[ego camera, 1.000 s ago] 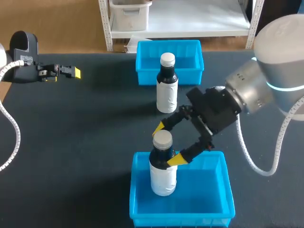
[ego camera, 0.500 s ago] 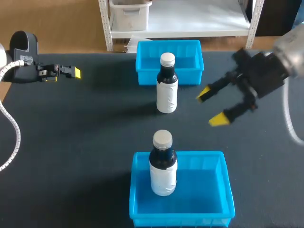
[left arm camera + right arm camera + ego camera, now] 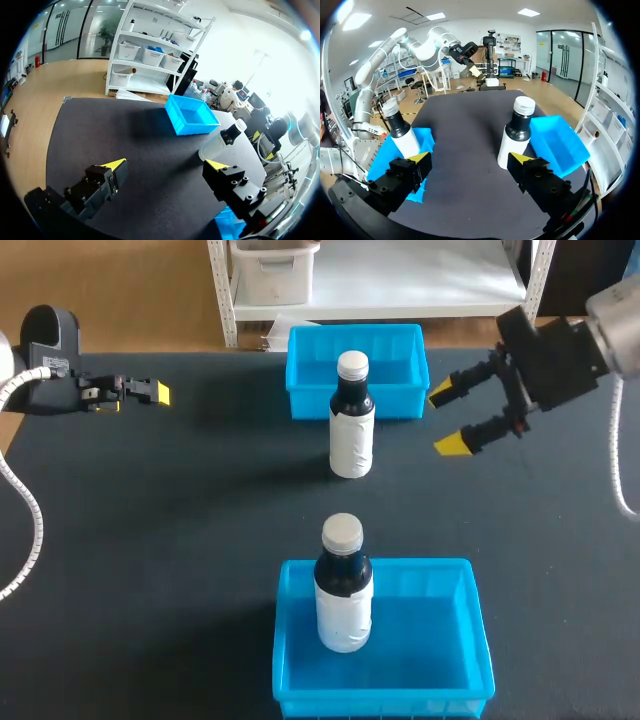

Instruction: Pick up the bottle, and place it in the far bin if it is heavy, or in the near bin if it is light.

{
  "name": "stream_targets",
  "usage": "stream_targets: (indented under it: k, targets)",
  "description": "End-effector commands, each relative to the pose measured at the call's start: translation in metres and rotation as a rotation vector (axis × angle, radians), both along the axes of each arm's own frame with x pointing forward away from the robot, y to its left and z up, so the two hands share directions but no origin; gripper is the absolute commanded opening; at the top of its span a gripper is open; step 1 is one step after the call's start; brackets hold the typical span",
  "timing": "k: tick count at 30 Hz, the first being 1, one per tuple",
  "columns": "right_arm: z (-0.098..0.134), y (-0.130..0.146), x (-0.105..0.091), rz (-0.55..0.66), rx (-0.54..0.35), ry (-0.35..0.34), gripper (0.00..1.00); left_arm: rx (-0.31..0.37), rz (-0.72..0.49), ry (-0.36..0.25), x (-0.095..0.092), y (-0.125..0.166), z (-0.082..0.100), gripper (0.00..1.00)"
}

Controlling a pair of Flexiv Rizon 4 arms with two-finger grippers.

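Both the right gripper [image 3: 449, 418] and the left gripper [image 3: 150, 392] are hanging open and empty. The bottle [image 3: 351, 430] is standing on the table [image 3: 200, 540] just before the far bin [image 3: 310, 400]. A fingertip clipping its tall body on the approach would be toppling it.

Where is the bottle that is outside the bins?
In the head view the bottle stands upright on the table, just before the far bin, the right gripper to its right.

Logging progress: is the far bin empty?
Empty. The far bin shows only bare blue floor; the bottle by it stands upright outside, in front of its wall.
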State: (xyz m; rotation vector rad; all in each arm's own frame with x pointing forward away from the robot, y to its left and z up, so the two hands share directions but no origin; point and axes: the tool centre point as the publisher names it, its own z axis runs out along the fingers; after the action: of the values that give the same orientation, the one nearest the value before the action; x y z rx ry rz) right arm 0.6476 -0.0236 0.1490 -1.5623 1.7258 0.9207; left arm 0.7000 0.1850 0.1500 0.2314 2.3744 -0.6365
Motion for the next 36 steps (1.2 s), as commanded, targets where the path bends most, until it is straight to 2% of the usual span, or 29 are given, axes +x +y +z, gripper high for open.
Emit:
stream_targets:
  k: [1,15,36]
  targets:
    - [-0.011,0.013,0.041,0.055,0.025,0.027,1.0,0.0,0.0,0.0,0.0,0.0,0.0,1.0]
    - [-0.021,0.038,0.102,0.095,0.045,0.009,1.0,0.0,0.0,0.0,0.0,0.0,0.0,1.0]
    - [-0.032,0.086,0.114,0.105,0.067,0.047,1.0,0.0,0.0,0.0,0.0,0.0,0.0,1.0]
